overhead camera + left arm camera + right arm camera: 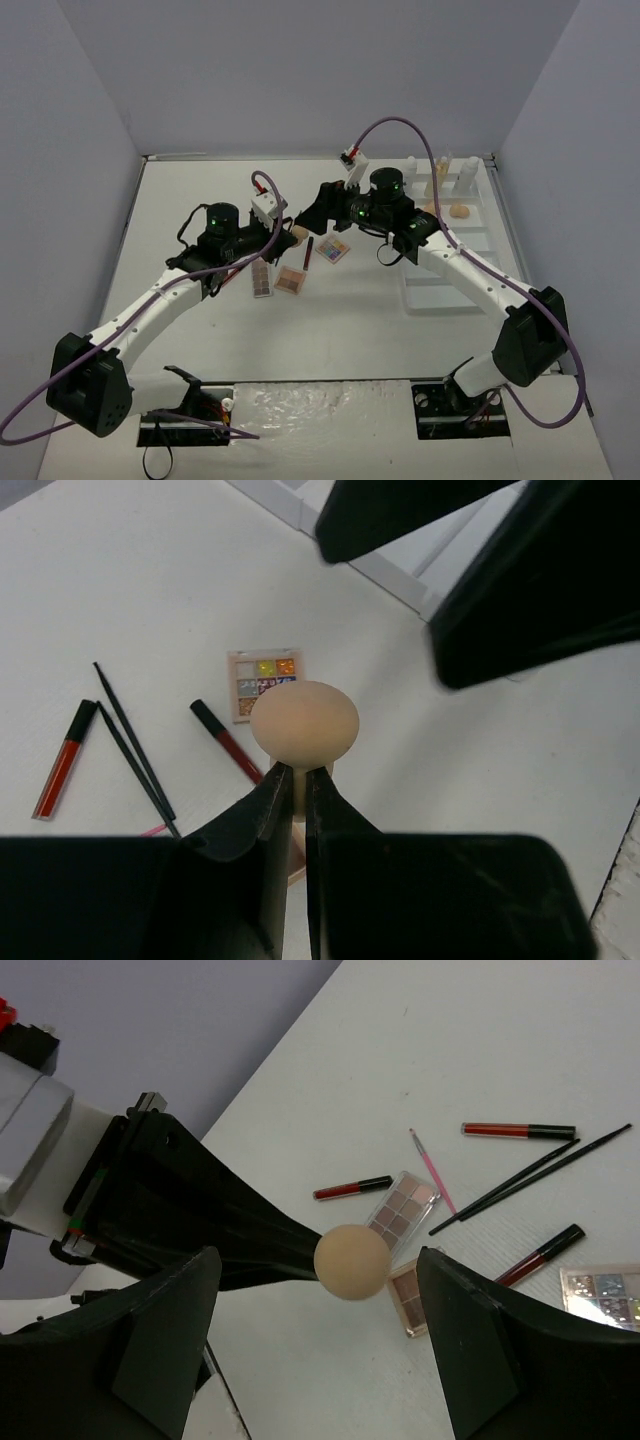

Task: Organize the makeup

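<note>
Two jaws of the left gripper (298, 772) are pinched shut on the narrow end of a beige sponge (303, 720), which is held above the table (150, 580). The right gripper (318, 1265) is open and nearing it — both fingers still short of it, neither touching. Below lie a glitter palette (265, 683), red lip tubes (62, 760) and thin black brushes (130, 745) — the white tray (440, 295) sits to the right.
</note>
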Controlling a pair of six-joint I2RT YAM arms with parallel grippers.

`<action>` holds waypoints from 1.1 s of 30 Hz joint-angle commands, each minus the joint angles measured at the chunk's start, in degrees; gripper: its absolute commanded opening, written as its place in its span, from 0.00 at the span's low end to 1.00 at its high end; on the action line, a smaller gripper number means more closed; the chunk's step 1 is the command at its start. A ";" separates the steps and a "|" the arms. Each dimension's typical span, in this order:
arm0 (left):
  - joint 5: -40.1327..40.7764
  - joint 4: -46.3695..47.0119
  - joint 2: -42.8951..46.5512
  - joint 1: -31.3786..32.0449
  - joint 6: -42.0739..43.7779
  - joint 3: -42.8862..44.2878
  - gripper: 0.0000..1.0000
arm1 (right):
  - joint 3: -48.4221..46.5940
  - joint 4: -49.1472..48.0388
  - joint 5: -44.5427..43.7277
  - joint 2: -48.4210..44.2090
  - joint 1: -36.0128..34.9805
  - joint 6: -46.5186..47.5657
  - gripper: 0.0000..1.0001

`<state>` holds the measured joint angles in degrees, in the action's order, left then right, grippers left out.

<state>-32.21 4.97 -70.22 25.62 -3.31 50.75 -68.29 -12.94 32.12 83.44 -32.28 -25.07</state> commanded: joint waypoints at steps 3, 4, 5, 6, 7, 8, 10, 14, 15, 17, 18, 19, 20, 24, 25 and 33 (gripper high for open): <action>-6.90 4.52 2.57 2.09 2.96 5.32 0.00 | -2.55 -5.47 -0.59 2.55 -3.08 -1.20 0.76; -6.90 4.52 2.80 2.24 2.96 5.32 0.00 | -2.55 -5.17 -0.77 2.80 -3.23 -1.20 0.75; -6.90 4.55 2.83 2.24 2.97 5.30 0.00 | -2.53 -5.10 -1.09 3.00 -3.27 -1.20 0.75; -6.90 4.79 3.01 2.24 3.03 5.12 0.00 | -2.35 -4.56 -1.74 3.36 -3.57 -1.14 0.75; -6.86 4.94 3.07 2.28 3.05 5.03 0.00 | -2.11 -4.27 -2.18 3.52 -3.74 -1.15 0.75; -6.81 5.05 3.07 2.34 3.05 4.97 0.00 | -1.82 -4.11 -2.52 3.57 -3.85 -1.20 0.75; -6.90 5.22 3.07 2.42 3.05 4.89 0.00 | -1.08 -3.86 -3.43 3.58 -3.94 -1.20 0.74; -6.66 5.78 2.84 2.42 3.07 4.71 0.00 | -0.38 -3.19 -4.03 3.39 -4.02 -0.97 0.68; -6.36 5.83 2.74 2.42 3.12 4.71 0.00 | -0.08 -2.94 -3.93 3.19 -4.02 -1.02 0.66; -5.62 6.12 2.59 2.40 3.14 4.56 0.00 | 0.37 -2.53 -3.88 2.92 -3.96 -1.05 0.64; -5.30 6.64 2.48 2.42 3.07 4.47 0.00 | 0.63 -2.44 -3.97 2.68 -3.94 -0.96 0.63; -5.05 7.09 2.32 2.42 2.92 4.34 0.00 | 0.96 -2.41 -4.10 2.45 -3.94 -0.97 0.62; -4.80 7.48 2.15 2.42 2.74 4.20 0.00 | 1.32 -2.38 -4.24 2.24 -3.94 -1.00 0.61; -4.00 9.35 1.31 2.38 1.34 3.96 0.00 | 2.37 -2.13 -4.48 1.82 -3.94 -1.34 0.56; -3.91 9.88 1.14 2.33 1.03 3.92 0.00 | 2.55 -2.09 -4.52 1.82 -3.94 -1.47 0.54; -3.59 10.93 -0.55 2.42 0.03 4.00 0.02 | 2.28 -1.94 -5.66 1.88 -3.79 -0.99 0.07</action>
<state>-35.75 6.75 -71.01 27.80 -2.28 51.68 -65.73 -13.32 27.40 87.56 -35.85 -26.96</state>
